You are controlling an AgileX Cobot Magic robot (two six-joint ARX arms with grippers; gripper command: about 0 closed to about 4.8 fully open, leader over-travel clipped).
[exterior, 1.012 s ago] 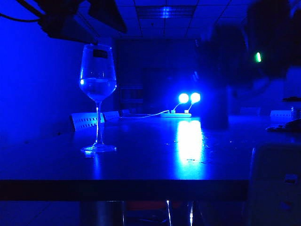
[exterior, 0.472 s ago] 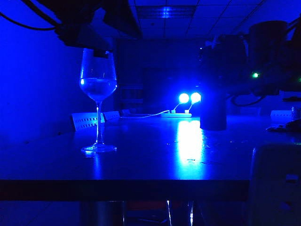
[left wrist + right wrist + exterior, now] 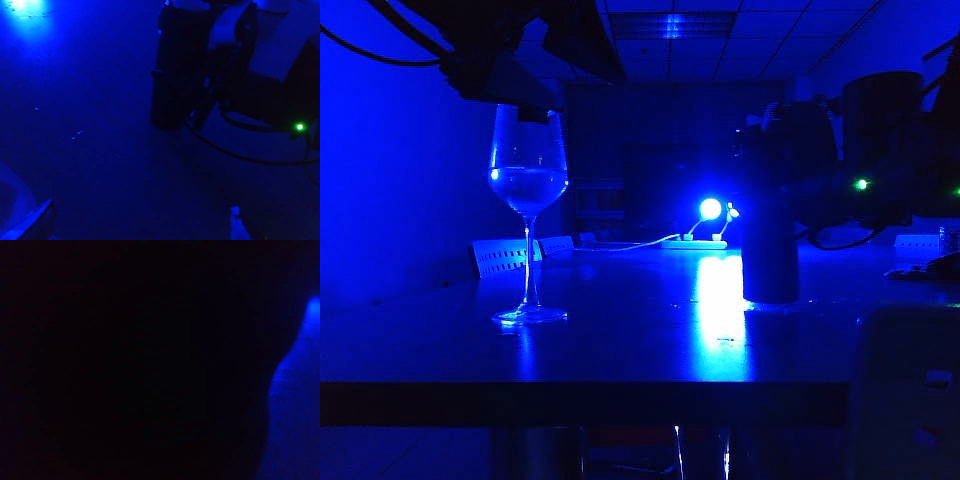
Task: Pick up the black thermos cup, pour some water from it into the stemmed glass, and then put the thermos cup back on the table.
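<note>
The tall black cylindrical thermos cup (image 3: 770, 235), gripped by the right end effector (image 3: 782, 160), now stands on the dark glossy desk (image 3: 620, 340), lower than before. Open desk separates it from the clear stemmed glass (image 3: 528, 210); the wide-open left end effector (image 3: 510, 70) hovers above the glass.

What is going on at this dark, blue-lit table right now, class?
A two-armed robot is working with a black thermos cup and a stemmed glass on the table. The right claw is around the upright thermos, whose base looks to be at the tabletop, right of centre. The glass stands on the left with liquid already in its bowl. The left claw hovers open just above the glass rim, holding nothing. It looks like the pour is done and the thermos is being set down.
</note>
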